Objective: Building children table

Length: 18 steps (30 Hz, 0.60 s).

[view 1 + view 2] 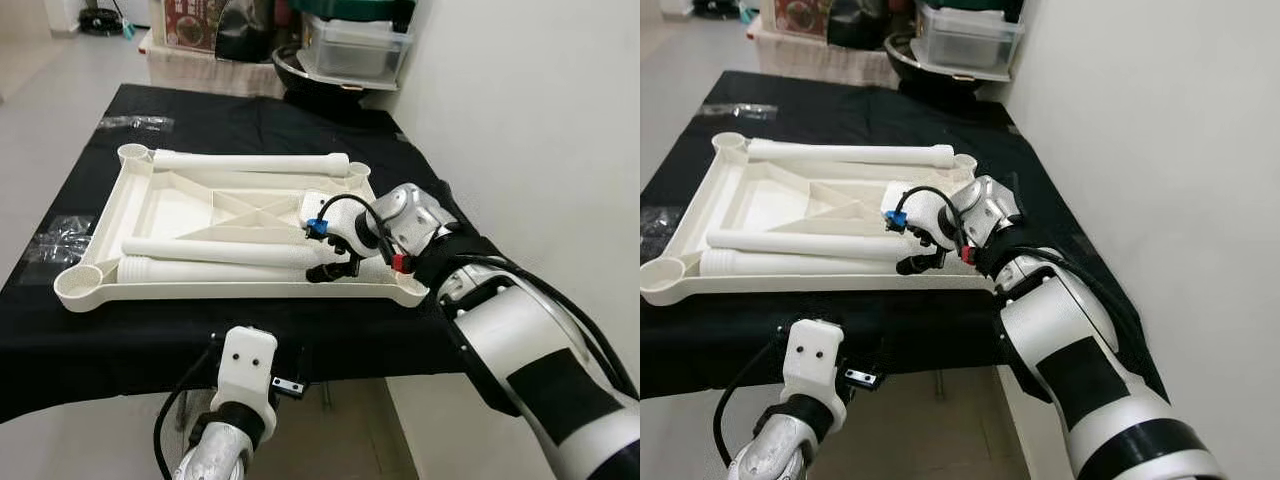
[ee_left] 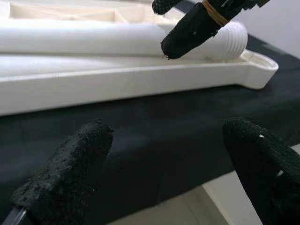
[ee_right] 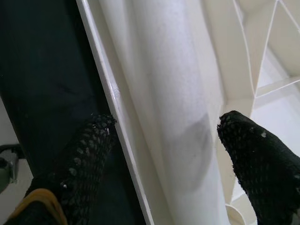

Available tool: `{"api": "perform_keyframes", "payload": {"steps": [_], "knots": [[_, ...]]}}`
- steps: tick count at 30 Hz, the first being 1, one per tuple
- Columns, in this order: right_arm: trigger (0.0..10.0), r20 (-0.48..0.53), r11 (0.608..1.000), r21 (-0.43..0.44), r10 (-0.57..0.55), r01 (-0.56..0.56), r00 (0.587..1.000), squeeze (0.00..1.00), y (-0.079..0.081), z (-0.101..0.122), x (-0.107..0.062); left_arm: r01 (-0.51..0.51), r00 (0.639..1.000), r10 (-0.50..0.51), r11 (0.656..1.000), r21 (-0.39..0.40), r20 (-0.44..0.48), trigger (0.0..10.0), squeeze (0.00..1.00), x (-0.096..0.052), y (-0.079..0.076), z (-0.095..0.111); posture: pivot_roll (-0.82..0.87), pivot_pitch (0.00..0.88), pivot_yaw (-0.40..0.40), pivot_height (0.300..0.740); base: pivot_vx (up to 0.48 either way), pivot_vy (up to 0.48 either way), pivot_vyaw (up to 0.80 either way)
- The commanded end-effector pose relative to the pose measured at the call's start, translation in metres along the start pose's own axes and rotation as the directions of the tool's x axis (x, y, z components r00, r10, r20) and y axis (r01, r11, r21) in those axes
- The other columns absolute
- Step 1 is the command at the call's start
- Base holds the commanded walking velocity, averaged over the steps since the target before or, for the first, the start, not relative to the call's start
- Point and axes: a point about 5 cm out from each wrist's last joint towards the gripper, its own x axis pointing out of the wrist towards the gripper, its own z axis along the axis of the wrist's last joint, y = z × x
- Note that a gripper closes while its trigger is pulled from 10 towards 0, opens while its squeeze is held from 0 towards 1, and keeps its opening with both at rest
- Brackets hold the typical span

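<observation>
A white plastic tabletop (image 1: 230, 291) lies upside down on the black-clothed table (image 1: 250, 120). Three white legs lie loose in it: one along the far rim (image 1: 250, 161), two side by side near the front rim (image 1: 210, 250). My right gripper (image 3: 166, 140) hangs open over the right end of the front leg (image 3: 164, 93), one finger outside the tabletop's rim and the other over its inside. The threaded end of that leg (image 2: 229, 40) lies just behind the right fingertip (image 2: 192, 28). My left gripper (image 2: 164, 154) is open and holds nothing, just below the table's front edge; its arm (image 1: 245, 375) rises from below.
A white wall (image 1: 530, 100) runs close along the table's right side. Strips of clear tape lie on the cloth at the left. Storage boxes and a dark pot (image 1: 340, 60) stand beyond the far end. Open floor (image 1: 50, 110) lies to the left.
</observation>
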Motion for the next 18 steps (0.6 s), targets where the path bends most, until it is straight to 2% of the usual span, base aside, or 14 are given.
{"api": "perform_keyframes", "payload": {"steps": [1,9,18], "knots": [[10.0,-0.022,1.0,-0.01,-0.028,0.027,0.999,0.0,-0.002,-0.001,-0.001,0.064,0.998,-0.063,0.996,-0.068,0.025,10.0,0.0,-0.003,-0.026,0.01,0.01,0.081,-0.239,0.74,0.0,0.0,0.0],[10.0,-0.022,0.997,-0.002,-0.077,0.077,0.997,0.0,-0.004,0.003,0.0,0.058,0.998,-0.058,0.995,-0.079,0.005,10.0,0.0,-0.006,-0.028,0.009,0.01,0.062,-0.246,0.74,0.0,0.0,0.0],[10.0,-0.034,0.999,-0.004,-0.046,0.046,0.998,0.0,0.004,0.001,0.009,0.049,0.999,-0.051,0.995,-0.091,-0.012,10.0,0.0,-0.008,-0.03,0.008,0.01,0.068,-0.257,0.74,0.0,0.0,0.0]]}}
